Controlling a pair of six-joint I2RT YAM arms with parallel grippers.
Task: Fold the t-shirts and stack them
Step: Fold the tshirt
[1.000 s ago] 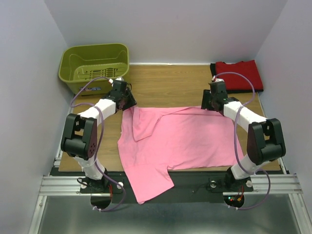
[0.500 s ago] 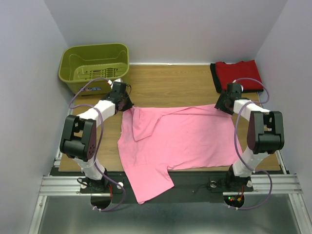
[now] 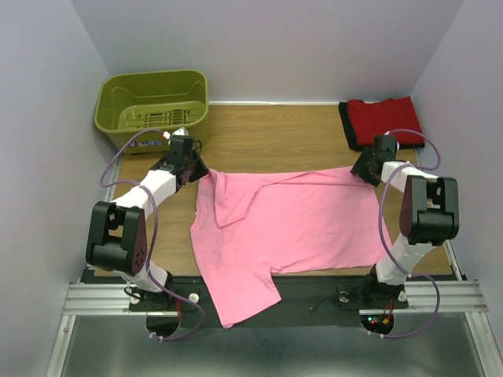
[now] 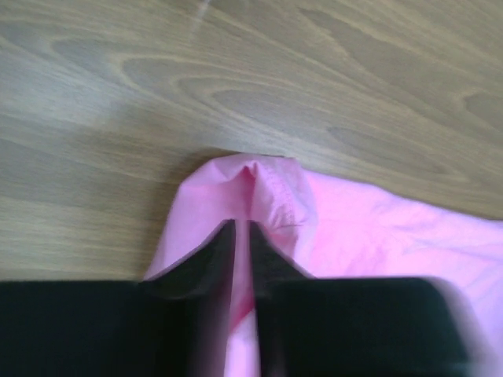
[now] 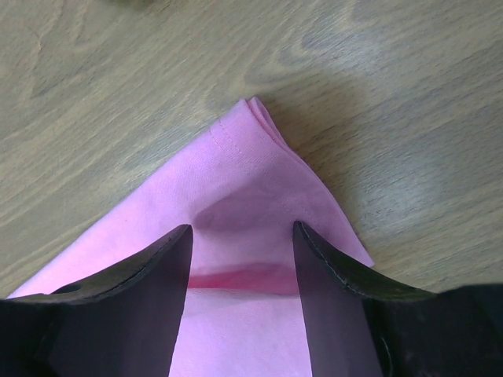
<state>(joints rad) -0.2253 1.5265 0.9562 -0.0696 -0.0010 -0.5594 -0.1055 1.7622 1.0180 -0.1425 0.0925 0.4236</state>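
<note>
A bright pink t-shirt [image 3: 291,224] lies spread on the wooden table, its near sleeve hanging over the front edge. My left gripper [image 3: 203,170] is at the shirt's far left corner; in the left wrist view its jaws [image 4: 242,229] stand nearly together with a fold of pink cloth [image 4: 259,181] pinched between them. My right gripper [image 3: 360,170] is at the far right corner, and in the right wrist view it [image 5: 242,229] stands open, astride the pink corner [image 5: 244,157] lying flat on the wood. A folded red t-shirt [image 3: 385,118] rests at the back right on a black one showing only as an edge [image 3: 346,126].
An olive-green plastic basket [image 3: 153,106] stands at the back left, close behind my left gripper. Grey walls close in on both sides and at the back. Bare wood [image 3: 275,141] shows between the basket and the red shirt.
My right gripper has moved right and outward to the shirt's far right corner. The left jaws have closed onto the far left corner, and the left arm's elbow has swung left.
</note>
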